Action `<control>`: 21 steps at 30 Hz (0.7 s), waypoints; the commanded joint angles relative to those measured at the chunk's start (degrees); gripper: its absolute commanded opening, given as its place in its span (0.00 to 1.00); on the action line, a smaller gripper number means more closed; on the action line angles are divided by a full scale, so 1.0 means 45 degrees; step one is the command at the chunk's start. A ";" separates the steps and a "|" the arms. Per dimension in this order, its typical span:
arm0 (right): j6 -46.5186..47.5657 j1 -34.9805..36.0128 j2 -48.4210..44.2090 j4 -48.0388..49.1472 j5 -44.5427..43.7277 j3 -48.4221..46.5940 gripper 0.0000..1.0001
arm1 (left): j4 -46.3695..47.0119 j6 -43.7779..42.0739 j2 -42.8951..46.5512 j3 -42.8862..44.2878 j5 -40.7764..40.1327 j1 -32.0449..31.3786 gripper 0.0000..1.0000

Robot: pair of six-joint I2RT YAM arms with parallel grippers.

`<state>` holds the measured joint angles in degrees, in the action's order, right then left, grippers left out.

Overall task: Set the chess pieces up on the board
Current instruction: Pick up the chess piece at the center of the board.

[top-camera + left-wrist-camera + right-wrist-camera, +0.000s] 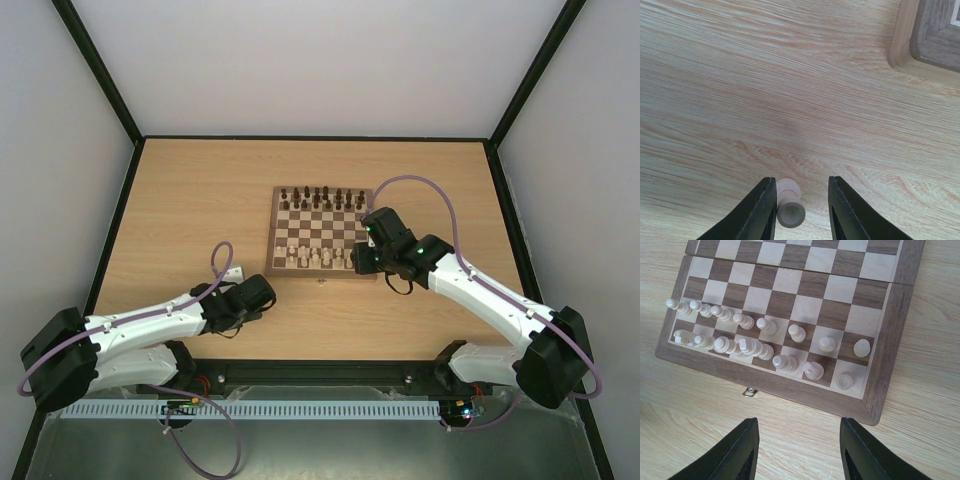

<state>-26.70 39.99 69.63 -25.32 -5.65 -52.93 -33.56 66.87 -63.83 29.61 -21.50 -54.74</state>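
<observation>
Nearest to us, at the near edge of the tabletop, the left claw hangs low over bare wood, left of the board's near-left corner. Its jaws stand apart, and between them we see one pale piece standing upright on the tabletop. It sits right against the finger on the left of the wrist view, with a clear gap to the other finger. We cannot tell which kind of piece it is.

Over on the right, the right claw hovers above the near part of the board, towards its near-right corner. Its jaws are wide apart with nothing between them.

Below it we reach the board, which lies about mid-tabletop, a small metal latch on its near frame. The pale chess pieces stand in two rows on the two nearest ranks. They are upright as far as we can make out, though the ones at the left end are bunched too tightly in the wrist view to tell apart.

Farthest away, along the board's far side, the dark pieces stand lined up in their own rows.
</observation>
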 commanded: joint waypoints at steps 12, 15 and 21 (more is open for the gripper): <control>0.0249 -0.0051 -0.0063 -0.0099 0.0192 0.0033 0.45 | -0.0751 0.0242 0.0186 -0.0126 -0.0172 -0.0283 0.27; 0.0240 -0.0039 -0.0079 -0.0099 0.0165 0.0049 0.45 | -0.0788 0.0332 0.0367 -0.0266 -0.0109 -0.0333 0.28; 0.0215 -0.0039 -0.0105 -0.0108 0.0110 0.0063 0.45 | -0.0811 0.0393 0.0542 -0.0398 -0.0011 -0.0470 0.28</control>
<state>-26.11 39.99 69.63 -25.30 -5.34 -52.93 -35.62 67.70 -62.15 28.75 -21.41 -56.14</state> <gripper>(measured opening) 0.454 0.283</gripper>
